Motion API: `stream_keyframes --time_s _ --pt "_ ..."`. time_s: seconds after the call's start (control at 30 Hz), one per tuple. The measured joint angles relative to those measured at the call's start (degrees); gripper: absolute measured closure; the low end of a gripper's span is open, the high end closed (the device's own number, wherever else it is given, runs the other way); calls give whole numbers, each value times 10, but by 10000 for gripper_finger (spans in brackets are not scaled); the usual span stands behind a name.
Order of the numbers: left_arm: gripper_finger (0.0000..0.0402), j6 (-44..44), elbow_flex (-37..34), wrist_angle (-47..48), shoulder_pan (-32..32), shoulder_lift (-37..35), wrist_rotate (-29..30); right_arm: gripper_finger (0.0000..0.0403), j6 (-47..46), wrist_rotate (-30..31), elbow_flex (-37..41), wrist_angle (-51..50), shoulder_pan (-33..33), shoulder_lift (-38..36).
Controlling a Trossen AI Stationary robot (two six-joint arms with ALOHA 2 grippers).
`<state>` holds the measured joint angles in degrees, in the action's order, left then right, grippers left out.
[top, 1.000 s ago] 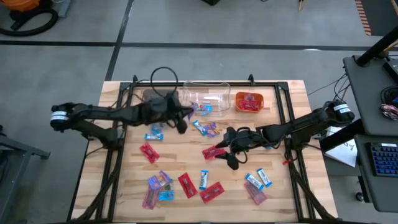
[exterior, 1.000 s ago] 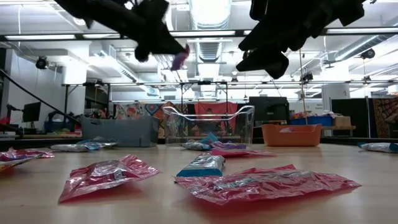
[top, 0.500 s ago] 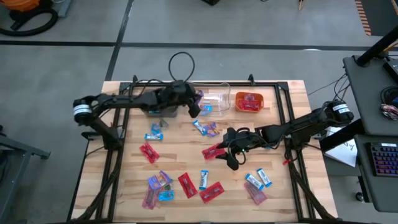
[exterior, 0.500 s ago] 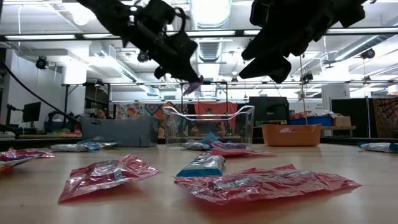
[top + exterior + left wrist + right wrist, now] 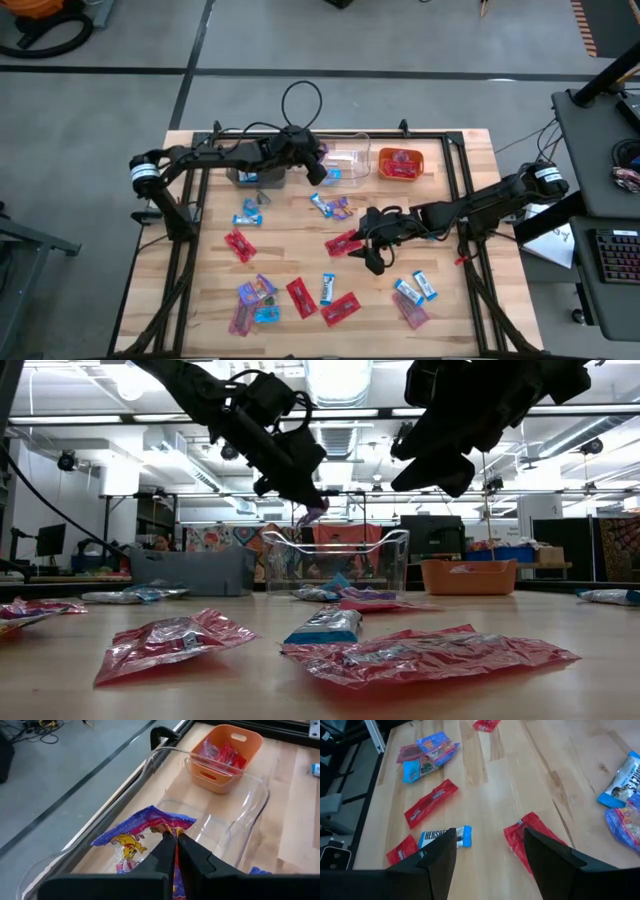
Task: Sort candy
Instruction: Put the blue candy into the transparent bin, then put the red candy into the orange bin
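My left gripper hangs over the left end of the clear bin, shut on a purple-multicolour candy, which also shows in the low view. My right gripper stands open above the table's middle. In the right wrist view its right finger shows in front of a red candy that lies flat on the wood, without touching it. Other candy lies scattered on the table. The orange bin holds red candy. My left gripper pinches the purple candy's wrapper at one end between its two shut fingers. The fingers slant down from the table's left side. The candy sticks out beyond the fingertips, lifted clear above the clear bin's inside.
A dark bin sits left of the clear one, partly under my left arm. Loose candy lies near the front edge, at the front right and beside the clear bin. A black frame runs along the table's edges.
My left gripper has carried the purple candy toward the table's far edge and right, from over the bare wood to above the clear bin's left end. It has sunk and tipped further downward. It has stayed shut on the candy.
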<state>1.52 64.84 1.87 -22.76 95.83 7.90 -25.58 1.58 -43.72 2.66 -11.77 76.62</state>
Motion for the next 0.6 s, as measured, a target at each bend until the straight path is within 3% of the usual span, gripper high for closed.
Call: stream_keyframes --time_s 0.4,0.6 --pt "265 5 0 14 1 -1 -16 184 -9 0 0 0 0 0" --pt "238 9 1 27 23 -29 -15 183 -39 -6 0 -23 -1 0"
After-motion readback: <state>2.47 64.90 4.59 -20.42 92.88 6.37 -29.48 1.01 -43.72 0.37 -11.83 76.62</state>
